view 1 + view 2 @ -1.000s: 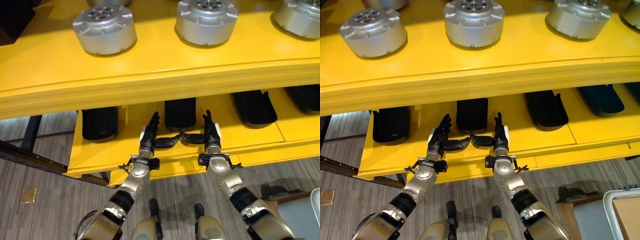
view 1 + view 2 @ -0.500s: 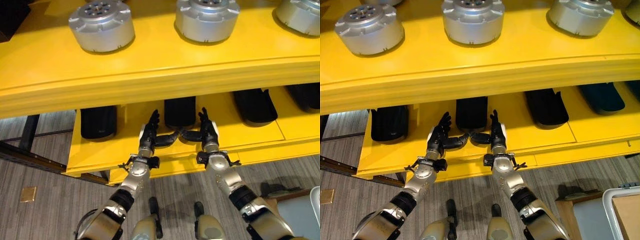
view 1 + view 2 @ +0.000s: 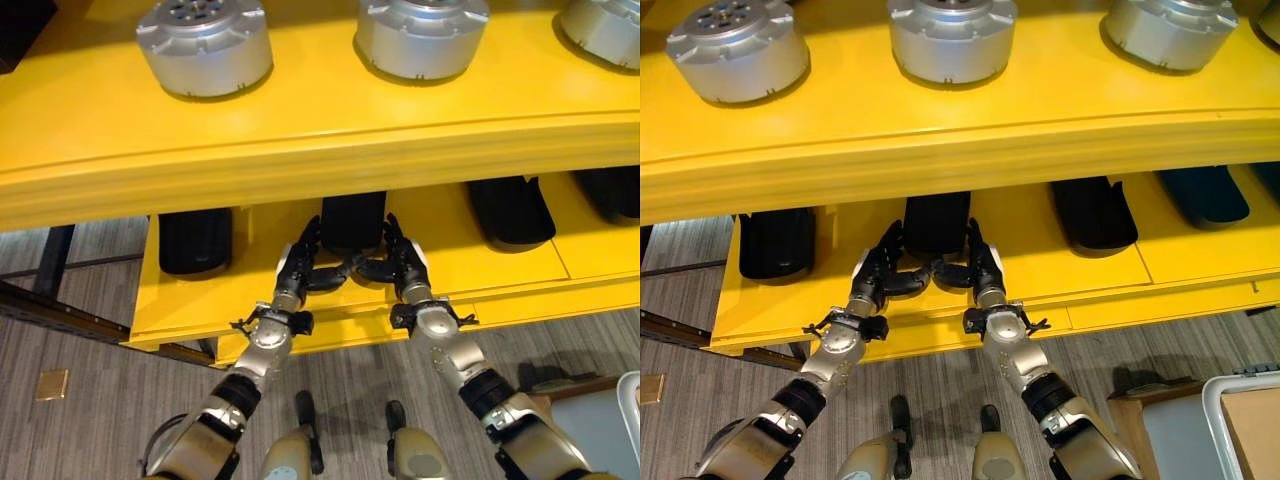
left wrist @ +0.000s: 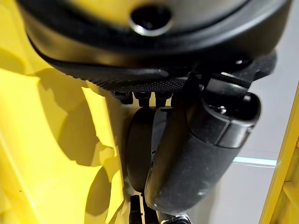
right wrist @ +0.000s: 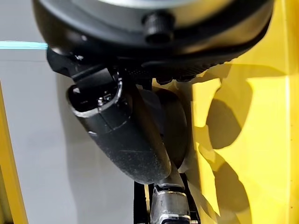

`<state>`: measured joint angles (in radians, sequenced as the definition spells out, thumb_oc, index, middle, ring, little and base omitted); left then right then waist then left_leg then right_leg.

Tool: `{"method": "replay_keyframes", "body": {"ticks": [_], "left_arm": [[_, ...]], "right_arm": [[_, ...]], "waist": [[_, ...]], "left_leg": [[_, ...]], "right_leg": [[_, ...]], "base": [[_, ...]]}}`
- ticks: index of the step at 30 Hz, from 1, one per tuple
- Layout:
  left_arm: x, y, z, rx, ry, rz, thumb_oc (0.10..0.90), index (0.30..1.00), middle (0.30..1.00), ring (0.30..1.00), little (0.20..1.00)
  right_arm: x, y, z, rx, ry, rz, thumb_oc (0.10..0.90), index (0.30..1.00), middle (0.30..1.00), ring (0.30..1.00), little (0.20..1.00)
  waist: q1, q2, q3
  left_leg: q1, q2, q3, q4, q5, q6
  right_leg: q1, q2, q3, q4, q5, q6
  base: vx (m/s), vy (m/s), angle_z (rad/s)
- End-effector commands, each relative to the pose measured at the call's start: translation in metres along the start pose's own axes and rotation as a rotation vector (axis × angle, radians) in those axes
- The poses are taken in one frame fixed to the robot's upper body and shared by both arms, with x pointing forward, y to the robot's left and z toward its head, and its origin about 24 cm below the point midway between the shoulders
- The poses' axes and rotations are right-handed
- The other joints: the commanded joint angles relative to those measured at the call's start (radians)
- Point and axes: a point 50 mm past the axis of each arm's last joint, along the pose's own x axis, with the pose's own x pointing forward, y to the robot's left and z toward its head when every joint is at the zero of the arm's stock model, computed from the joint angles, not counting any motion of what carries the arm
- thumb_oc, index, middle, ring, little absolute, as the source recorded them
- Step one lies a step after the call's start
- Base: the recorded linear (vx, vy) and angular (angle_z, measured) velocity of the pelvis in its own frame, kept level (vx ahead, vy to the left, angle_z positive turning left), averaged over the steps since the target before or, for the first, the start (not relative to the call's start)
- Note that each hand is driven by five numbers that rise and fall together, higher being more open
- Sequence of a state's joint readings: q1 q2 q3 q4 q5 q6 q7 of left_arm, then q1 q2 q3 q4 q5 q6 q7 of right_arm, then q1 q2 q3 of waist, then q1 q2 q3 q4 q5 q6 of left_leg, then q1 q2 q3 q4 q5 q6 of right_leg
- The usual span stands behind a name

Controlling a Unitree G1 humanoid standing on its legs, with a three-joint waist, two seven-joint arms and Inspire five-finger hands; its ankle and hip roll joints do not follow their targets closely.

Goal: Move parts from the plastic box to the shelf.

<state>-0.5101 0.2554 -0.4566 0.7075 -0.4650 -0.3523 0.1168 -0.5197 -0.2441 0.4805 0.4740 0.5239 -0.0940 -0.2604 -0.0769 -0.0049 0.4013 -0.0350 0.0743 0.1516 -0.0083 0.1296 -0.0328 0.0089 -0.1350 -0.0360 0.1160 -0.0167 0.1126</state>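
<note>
**Q:** What do you see from your left eye?

**A:** A yellow shelf (image 3: 300,140) with two levels. Silver round parts (image 3: 204,45) stand on the upper board. Black parts (image 3: 195,242) lie in a row on the lower one. My left hand (image 3: 298,265) and right hand (image 3: 403,265) flank the near end of the middle part (image 3: 352,218). One hand is at each of its near corners.

**Q:** Are the hands holding it?

**A:** The fingers of both hands are straight and lie along the part's sides. They are not curled round it. My thumbs turn inward and meet just in front of its near end.

**Q:** Is there anything more from the right eye?

**A:** The scene is the same, but the pale rim of a box (image 3: 1240,378) shows at the lower right corner. It is on the floor side, well apart from my hands. Any print on the parts is too small to tell.

**Q:** And the left wrist?

**A:** My thumb (image 4: 201,144) stands out, close and large, with yellow shelf beside it. A dark rounded shape (image 4: 138,154) lies past the thumb. I cannot tell if that is the part or my other thumb.

**Q:** And the right wrist?

**A:** It is much the same, mirrored. I see my thumb (image 5: 126,135), a dark rounded shape behind it and yellow shelf alongside.
</note>
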Motion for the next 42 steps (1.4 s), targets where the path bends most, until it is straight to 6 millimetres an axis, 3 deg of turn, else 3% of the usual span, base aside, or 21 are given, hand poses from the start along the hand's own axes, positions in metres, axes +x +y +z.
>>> {"method": "replay_keyframes", "body": {"ticks": [1,16,28,42], "left_arm": [[0.009,-0.108,0.025,0.011,-0.098,-0.478,0.900,1.000,1.000,1.000,1.000],[0.004,-0.122,0.036,0.027,-0.166,-0.522,0.900,1.000,1.000,1.000,1.000],[0.001,-0.124,0.035,-0.098,-0.149,-0.499,0.900,1.000,1.000,1.000,1.000],[0.000,-0.123,0.037,-0.196,-0.140,-0.471,0.900,1.000,1.000,1.000,1.000]], "right_arm": [[-0.007,0.104,0.061,0.080,-0.222,0.472,0.900,1.000,1.000,1.000,1.000],[-0.005,0.104,0.064,0.064,-0.234,0.463,0.900,1.000,1.000,1.000,1.000],[-0.004,0.102,0.063,0.008,-0.244,0.480,0.900,1.000,1.000,1.000,1.000],[-0.005,0.105,0.063,-0.062,-0.227,0.544,0.900,1.000,1.000,1.000,1.000]], "waist": [[-0.004,-0.004,-0.002],[-0.010,-0.004,-0.003],[-0.004,-0.007,-0.001],[0.026,-0.031,0.001]], "left_leg": [[0.005,0.034,-0.011,0.102,-0.147,0.004],[0.004,0.034,-0.007,0.098,-0.149,0.004],[0.003,0.035,-0.012,0.099,-0.150,0.004],[-0.006,0.039,-0.028,0.104,-0.148,0.005]], "right_leg": [[-0.039,-0.030,-0.037,0.099,-0.060,-0.023],[-0.043,-0.031,-0.038,0.098,-0.061,-0.023],[-0.042,-0.033,-0.045,0.098,-0.062,-0.024],[-0.034,-0.025,-0.064,0.096,-0.063,-0.024]], "base": [[0.00,0.000,0.00],[0.00,0.000,0.00],[0.00,0.000,0.00],[-0.01,-0.062,0.01]]}}
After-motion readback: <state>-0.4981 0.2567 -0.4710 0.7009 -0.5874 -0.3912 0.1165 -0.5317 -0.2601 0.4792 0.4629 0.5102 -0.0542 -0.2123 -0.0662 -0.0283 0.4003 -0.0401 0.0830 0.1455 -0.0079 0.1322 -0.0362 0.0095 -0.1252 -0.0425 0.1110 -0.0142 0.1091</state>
